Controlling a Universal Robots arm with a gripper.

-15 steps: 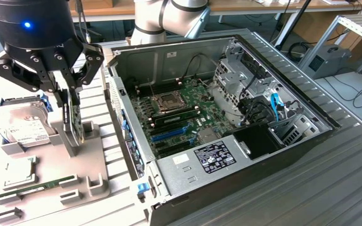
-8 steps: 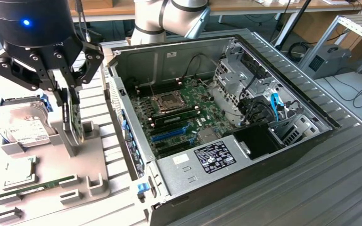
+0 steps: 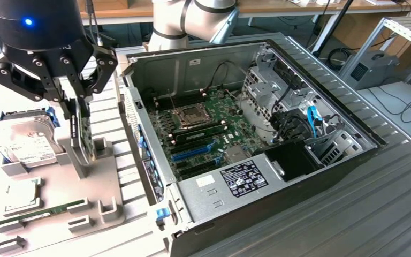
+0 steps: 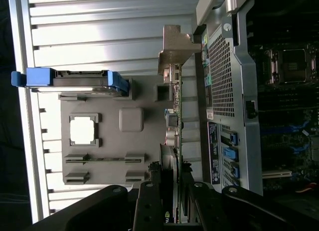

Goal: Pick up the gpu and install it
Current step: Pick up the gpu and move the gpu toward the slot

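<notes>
The gpu (image 3: 84,138) stands on edge over the grey parts fixture (image 3: 109,206), at the exterior view's left beside the open computer case (image 3: 263,187). I cannot tell whether its lower edge still rests in the fixture's slot. My gripper (image 3: 73,113) comes down from above with its fingers closed against both faces of the card. The wrist view looks along the gpu (image 4: 176,109) edge-on, with its silver end bracket (image 4: 174,46) at the far end and my gripper (image 4: 169,196) clamped on the near end. Blue expansion slots (image 3: 191,152) lie on the motherboard (image 3: 213,115) inside the case.
A silver hard drive (image 3: 20,142) in blue rails sits on the fixture to the left of the card. A processor (image 3: 21,195) and a long memory stick (image 3: 30,217) lie nearer the front. The case wall (image 3: 143,155) rises close to the gpu. The ribbed metal table (image 3: 377,209) extends around everything.
</notes>
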